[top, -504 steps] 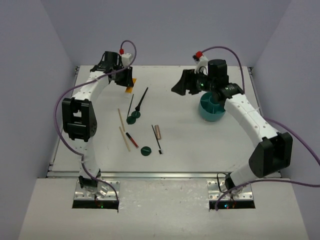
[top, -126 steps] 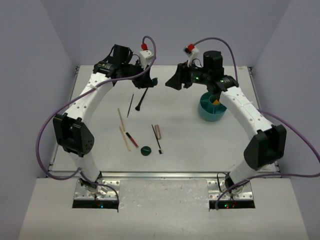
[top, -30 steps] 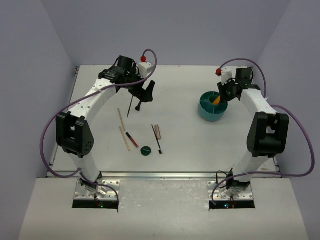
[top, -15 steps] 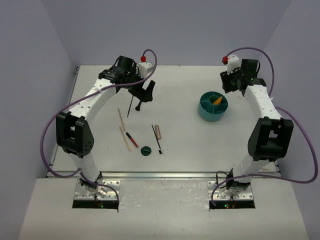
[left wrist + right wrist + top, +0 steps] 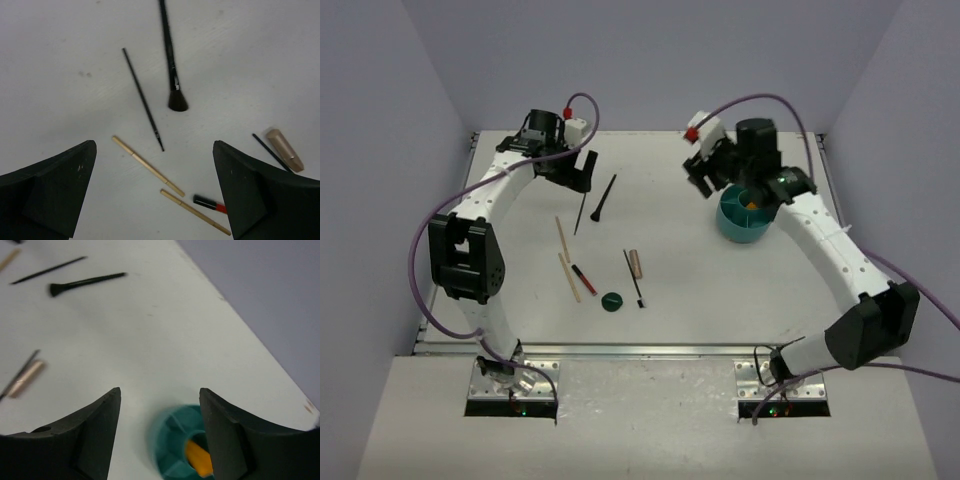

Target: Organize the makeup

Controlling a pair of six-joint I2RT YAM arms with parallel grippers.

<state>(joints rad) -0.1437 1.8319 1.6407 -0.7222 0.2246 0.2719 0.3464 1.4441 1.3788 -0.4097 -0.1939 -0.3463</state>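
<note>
The makeup lies spread on the white table: a thick black brush (image 5: 603, 200), a thin black brush (image 5: 581, 210), two wooden sticks (image 5: 561, 238), a red-black pencil (image 5: 584, 279), a beige tube (image 5: 635, 263) and a dark green disc (image 5: 612, 301). An orange wedge (image 5: 752, 205) sits in the teal container (image 5: 745, 222). My left gripper (image 5: 575, 170) hangs open above the brushes (image 5: 143, 100) and sticks (image 5: 148, 166), holding nothing. Just left of the container (image 5: 172, 445), my right gripper (image 5: 705, 175) is open and empty.
Another thin black brush (image 5: 634, 278) lies beside the beige tube. Grey walls close in the table on the left, back and right. Both arm bases stand at the near edge.
My right gripper has swung from over the teal container's far right side to its left, and its jaws have closed a little. My left gripper has shifted left, off the thick brush.
</note>
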